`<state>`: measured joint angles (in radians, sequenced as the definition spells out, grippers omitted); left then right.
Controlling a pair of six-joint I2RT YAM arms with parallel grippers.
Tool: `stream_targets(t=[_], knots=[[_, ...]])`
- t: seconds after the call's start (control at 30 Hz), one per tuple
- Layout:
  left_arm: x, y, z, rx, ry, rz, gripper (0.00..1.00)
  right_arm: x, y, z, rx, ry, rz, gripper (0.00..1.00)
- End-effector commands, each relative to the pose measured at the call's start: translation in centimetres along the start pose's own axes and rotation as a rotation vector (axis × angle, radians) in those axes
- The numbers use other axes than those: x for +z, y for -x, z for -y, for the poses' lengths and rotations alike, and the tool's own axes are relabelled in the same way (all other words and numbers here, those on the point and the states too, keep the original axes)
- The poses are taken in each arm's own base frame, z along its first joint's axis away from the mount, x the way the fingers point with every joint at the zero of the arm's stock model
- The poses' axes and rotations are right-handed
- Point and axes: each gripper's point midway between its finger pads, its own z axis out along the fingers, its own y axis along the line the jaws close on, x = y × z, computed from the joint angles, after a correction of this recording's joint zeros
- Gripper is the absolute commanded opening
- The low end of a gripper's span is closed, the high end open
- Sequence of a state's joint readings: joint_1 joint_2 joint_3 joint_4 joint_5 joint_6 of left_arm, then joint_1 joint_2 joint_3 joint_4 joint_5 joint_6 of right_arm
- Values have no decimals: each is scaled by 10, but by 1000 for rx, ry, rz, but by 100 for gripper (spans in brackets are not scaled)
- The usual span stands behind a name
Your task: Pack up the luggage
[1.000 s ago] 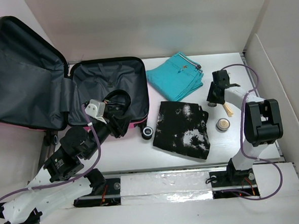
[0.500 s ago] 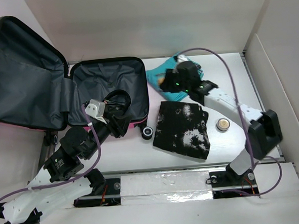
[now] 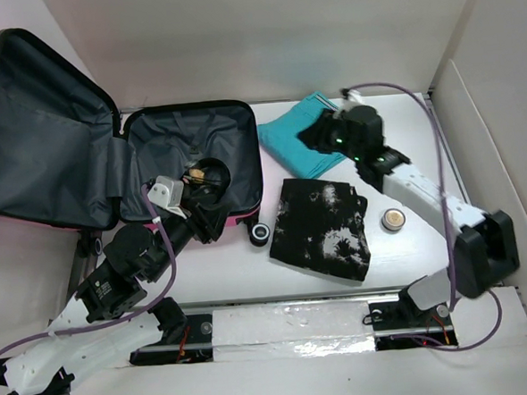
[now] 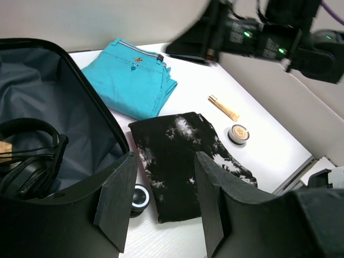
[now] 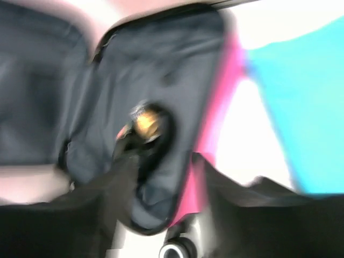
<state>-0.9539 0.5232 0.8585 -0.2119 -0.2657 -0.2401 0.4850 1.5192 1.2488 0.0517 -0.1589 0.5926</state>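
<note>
1. The right gripper [image 3: 321,138] hung over the teal folded garment [image 3: 282,134], blurred with motion. In its wrist view its fingers stood apart with nothing between them. Half a second earlier it had been further left, with something tan at its tip.
2. A small tan object [image 3: 196,173] lay inside the ring of the headphones [image 3: 216,184] in the luggage [image 3: 166,136], which sat open at the left. That spot had been bare a second before, so one item looked newly packed.
3. The left gripper [image 4: 165,164] hovered unmoved over the luggage's near rim, spread and empty.
4. The teal garment, black-and-white garment [image 3: 324,230], round jar [image 3: 392,218] and tube [image 4: 224,107] remained outside, to the right.
5. The left arm crossing the near rim likely narrowed the approach.
</note>
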Motion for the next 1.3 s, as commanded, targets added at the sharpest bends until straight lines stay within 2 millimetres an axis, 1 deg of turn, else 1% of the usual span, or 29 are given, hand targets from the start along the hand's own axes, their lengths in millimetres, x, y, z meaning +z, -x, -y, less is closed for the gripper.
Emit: stream_targets(t=[0.0, 0.03, 0.07, 0.13, 0.17, 0.2, 0.23, 0.27, 0.3, 0.33, 0.4, 0.43, 0.53, 0.6, 0.63, 0.67, 0.73, 0.77, 0.8, 0.87, 1.03, 1.07, 1.1, 1.13, 1.17, 1.27], knots=[[-1, 14, 7, -14, -31, 51, 43, -48, 27, 84, -10, -299, 167, 38], [-2, 14, 7, -15, -32, 54, 43, -67, 31, 121, -9, -456, 218, 34], [-2, 14, 7, -15, -32, 54, 43, -95, 22, 166, 8, -596, 218, 26], [-3, 15, 7, -17, -38, 58, 43, -129, 12, 214, 17, -784, 219, 26], [-3, 15, 8, -16, -39, 56, 43, -141, 7, 232, 29, -841, 205, 32], [-3, 15, 9, -17, -44, 56, 43, -158, -1, 260, 57, -914, 190, 39], [-2, 15, 9, -15, -43, 55, 43, -163, -8, 270, 74, -926, 167, 48], [-2, 15, 9, -14, -46, 54, 43, -167, -13, 281, 80, -945, 148, 65], [-2, 15, 9, -16, -48, 54, 43, -174, -15, 294, 100, -971, 140, 71], [-2, 14, 10, -15, -49, 52, 43, -170, -28, 304, 119, -965, 79, 73], [-3, 15, 10, -16, -50, 54, 43, -172, -32, 316, 125, -992, 45, 74], [-3, 15, 9, -16, -48, 54, 43, -172, -32, 326, 128, -1011, 31, 74], [-4, 16, 10, -18, -52, 60, 43, -169, -31, 334, 122, -1027, 1, 75], [-5, 17, 10, -19, -53, 61, 43, -162, -31, 343, 110, -1045, -40, 75], [-5, 18, 11, -21, -57, 63, 43, -165, -37, 351, 122, -1069, -81, 74], [-6, 18, 10, -20, -58, 64, 43, -159, -39, 363, 129, -1087, -123, 72], [-8, 20, 11, -24, -63, 72, 43, -154, -50, 371, 144, -1091, -182, 71], [-9, 21, 11, -25, -65, 76, 43, -154, -58, 374, 141, -1093, -226, 69], [-10, 22, 11, -26, -67, 80, 43, -151, -59, 377, 145, -1103, -245, 67], [-13, 26, 12, -31, -77, 94, 43, -150, -60, 377, 126, -1119, -253, 63], [-19, 29, 15, -39, -99, 109, 43, -148, -63, 377, 136, -1116, -299, 61], [-20, 30, 16, -40, -105, 112, 43, -149, -67, 377, 137, -1114, -322, 55], [-20, 31, 16, -41, -107, 114, 43, -149, -69, 376, 131, -1109, -341, 53], [-22, 32, 16, -43, -112, 120, 43, -149, -69, 376, 132, -1105, -352, 47], [-23, 33, 16, -43, -112, 123, 43, -149, -72, 374, 120, -1106, -367, 31], [-26, 36, 15, -47, -111, 136, 43, -153, -71, 374, 110, -1119, -366, 16]])
